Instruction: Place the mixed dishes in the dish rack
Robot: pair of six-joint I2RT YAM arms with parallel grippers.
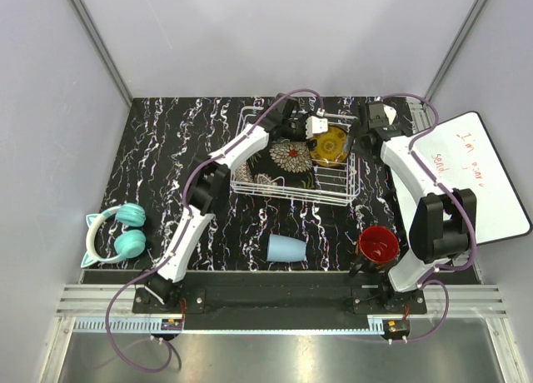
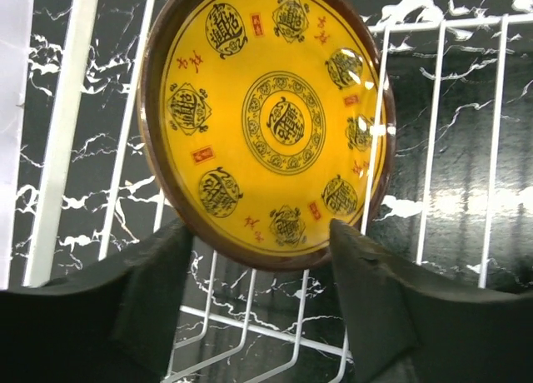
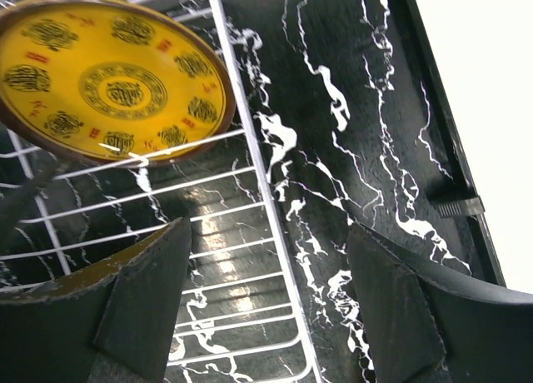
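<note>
- Looking into the rack (image 1: 291,196), I see the yellow plate (image 1: 331,146) in its far right corner, next to the black plate (image 1: 291,158).
- It looks like glazed ceramic. I judge it stiff, fairly heavy for its size, slick on the face and likely to chip if it knocks the wires.
- The best hold would be across the dark rim, one finger on the face and one on the back. The glossy middle offers nothing to pinch.
- Being round, the plate (image 2: 266,121) has no long axis, so only its flat plane matters. It leans on the wires, neither flat nor upright, with its painted face turned up and towards the left gripper (image 2: 260,275).
- That gripper's jaws are apart, with the plate's lower rim just beyond and between the fingers (image 2: 158,300). I cannot tell whether they touch it, and nothing is clamped.
- The right gripper (image 3: 268,233) is spread and empty. It hangs over the table just outside the rack's right side, with the plate (image 3: 112,75) off to its left.
- The cup (image 1: 286,248) lies on its side on the table, and the mug (image 1: 379,243) sits by the right arm's base. Neither is loaded yet.
</note>
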